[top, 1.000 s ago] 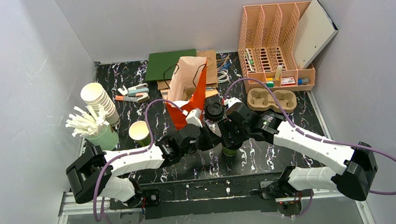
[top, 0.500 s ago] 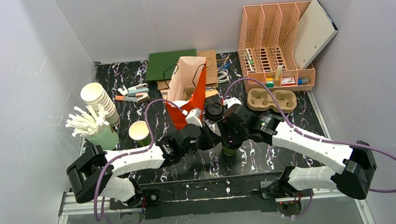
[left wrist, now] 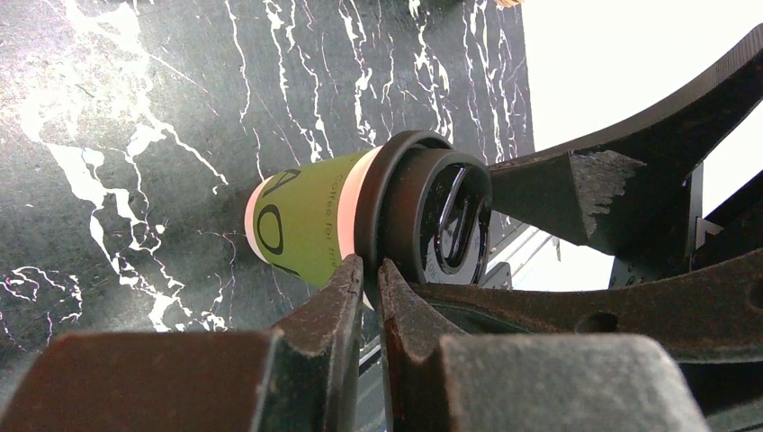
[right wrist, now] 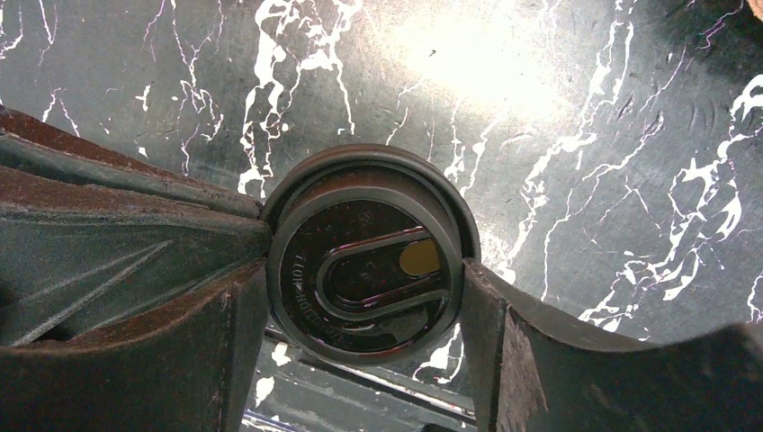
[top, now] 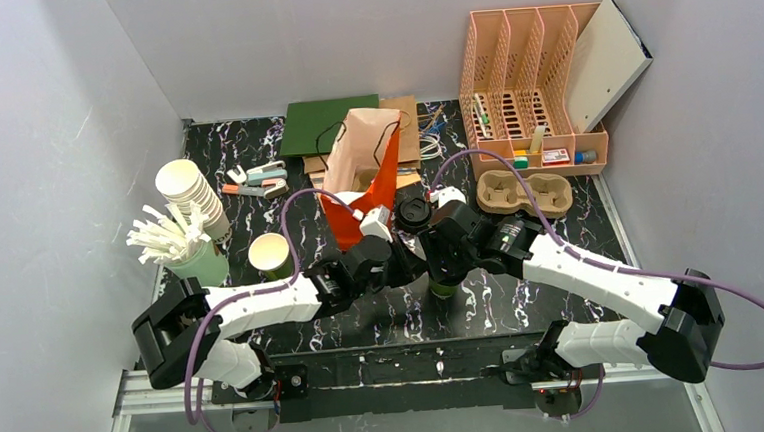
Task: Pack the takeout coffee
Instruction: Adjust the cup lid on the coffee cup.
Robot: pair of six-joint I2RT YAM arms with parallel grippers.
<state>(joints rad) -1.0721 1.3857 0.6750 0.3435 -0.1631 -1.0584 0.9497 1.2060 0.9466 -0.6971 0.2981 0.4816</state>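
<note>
1. 2 arms are meeting over the middle of the counter (right wrist: 585,90).
2. The right pincer (right wrist: 362,279) is clamping the takeout coffee (right wrist: 364,236) by its black lid, 1 finger on each side.
3. The coffee is sitting upright under that wrist, between both arms.
4. The left pincer (left wrist: 369,270) is staying out of the grip, pressed together, tips beside the lid's rim.
5. A paper bag (top: 359,147) is gaping just behind.
</note>
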